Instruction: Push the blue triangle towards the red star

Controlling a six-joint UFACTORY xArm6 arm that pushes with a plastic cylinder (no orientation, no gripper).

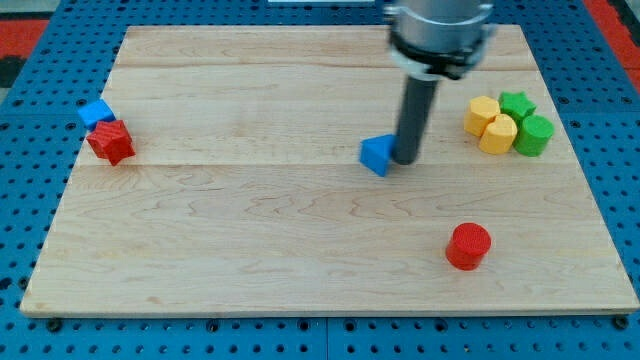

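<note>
The blue triangle (377,154) lies near the middle of the wooden board (250,230). My tip (405,160) stands right against the triangle's right side, touching or nearly touching it. The red star (111,141) sits at the board's left edge, far to the left of the triangle. A blue block (95,112) lies just above and to the left of the red star, touching it.
At the view's right, two yellow blocks (490,124) and two green blocks (527,120) stand in a tight cluster. A red cylinder (468,246) stands at the lower right. The board's edges drop to a blue pegboard (30,200).
</note>
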